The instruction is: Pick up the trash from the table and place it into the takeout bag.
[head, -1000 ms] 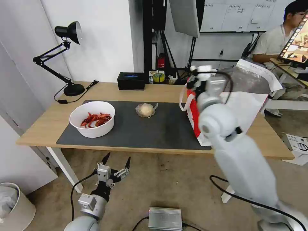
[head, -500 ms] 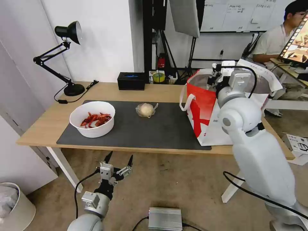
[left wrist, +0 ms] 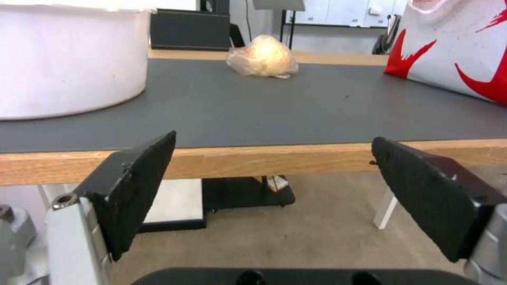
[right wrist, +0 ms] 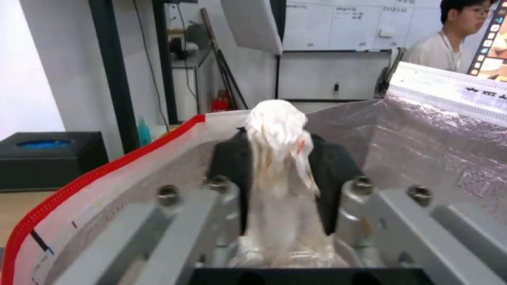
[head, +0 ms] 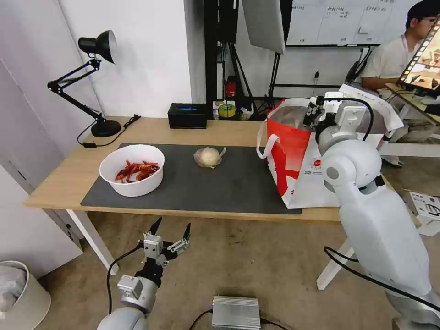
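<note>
My right gripper (right wrist: 278,158) is hanging over the open mouth of the takeout bag (head: 293,151), fingers opening around a crumpled white piece of trash — foil lining all around it. My left gripper (head: 170,229) is idling in front of the table (head: 192,130) edge, fingers spread wide, holding nothing. On the dark mat (head: 220,183) the bowl (head: 132,169) of red shells and the bagged beige lump (head: 209,157) are sitting well apart

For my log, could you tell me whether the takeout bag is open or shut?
Open. The bag stands upright, its foil lining showing, and the right gripper, opening around the trash, sits at its mouth.
</note>
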Motion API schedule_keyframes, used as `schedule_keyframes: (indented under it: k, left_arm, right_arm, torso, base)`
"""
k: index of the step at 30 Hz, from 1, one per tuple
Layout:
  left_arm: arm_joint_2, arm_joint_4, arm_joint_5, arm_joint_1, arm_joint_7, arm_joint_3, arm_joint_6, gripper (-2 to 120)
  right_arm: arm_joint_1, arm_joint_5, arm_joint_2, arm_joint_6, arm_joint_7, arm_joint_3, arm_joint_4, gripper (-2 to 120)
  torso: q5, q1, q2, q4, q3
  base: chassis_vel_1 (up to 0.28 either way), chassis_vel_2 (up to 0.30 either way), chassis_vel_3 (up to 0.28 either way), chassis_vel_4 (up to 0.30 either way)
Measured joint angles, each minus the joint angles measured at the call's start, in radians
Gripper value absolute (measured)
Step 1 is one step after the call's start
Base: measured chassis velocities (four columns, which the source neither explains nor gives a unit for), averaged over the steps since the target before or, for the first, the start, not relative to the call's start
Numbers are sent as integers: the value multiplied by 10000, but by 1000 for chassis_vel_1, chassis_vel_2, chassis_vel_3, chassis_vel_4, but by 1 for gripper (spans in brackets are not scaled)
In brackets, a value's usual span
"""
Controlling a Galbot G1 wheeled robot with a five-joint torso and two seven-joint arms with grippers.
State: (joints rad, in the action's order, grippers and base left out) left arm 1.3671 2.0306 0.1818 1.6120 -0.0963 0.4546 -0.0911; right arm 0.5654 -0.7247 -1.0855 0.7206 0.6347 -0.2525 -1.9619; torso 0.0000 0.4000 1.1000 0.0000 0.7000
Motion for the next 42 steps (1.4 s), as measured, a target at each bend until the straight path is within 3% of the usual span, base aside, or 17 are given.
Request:
schedule_keyframes:
  k: [13,20,34,42]
  left_arm:
    - [8,63,-15,22,-6,6,-1,100]
    - [20,96,-35,48,-6,4,0,100]
    - [42,148,-36,36,-6,9,19,100]
    - [71,167,-36,10,-5,-6,26,100]
  right_arm:
    - [226,9,85,0,-63,-23,-99,79]
    - [220,11,93,-1,-71,32,-99,99]
    - [109,16,90,-62,-137,84,-80,100]
    - [258,82,110,-740,-421,110,-221,100]
  torso:
    - [0,0,0,0,0]
    - [0,0,0,0,0]
    - [-1,0,-1,0,0]
    - [0,0,0,0,0]
  base:
    - [0,0,0,0]
    - [0,0,0,0]
    - [0,0,0,0]
    - [0,0,0,0]
